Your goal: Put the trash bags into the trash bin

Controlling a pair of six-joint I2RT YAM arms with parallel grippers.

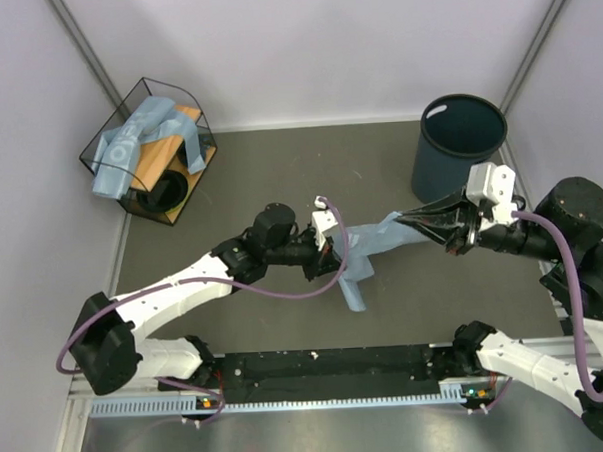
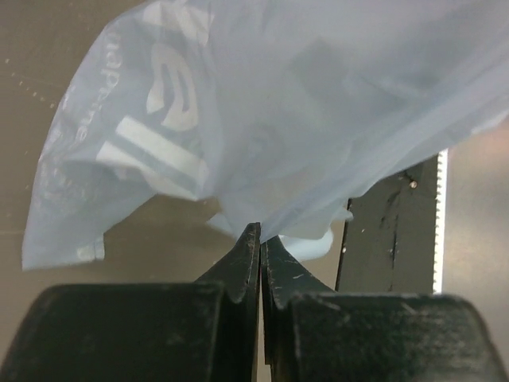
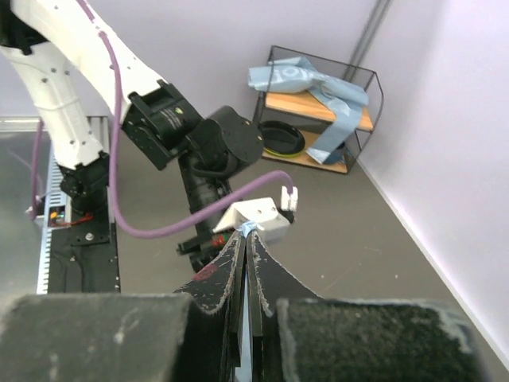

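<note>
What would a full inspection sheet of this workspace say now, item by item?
Surface: dark grey matte table, flat.
Job's things: thin translucent light-blue plastic trash bag held stretched at both ends; dark blue-grey round plastic trash bin upright, far right.
Clutter: black wire-framed basket with wooden base, far left, holding more light-blue plastic bags.
Grippers: left tool shut on the trash bag; right tool shut on it too.
Cables: purple cables loop along both arms.
Surroundings: pale lilac walls; grey metal corner posts; black mounting plate, scale rail and metal surface at the front.
</note>
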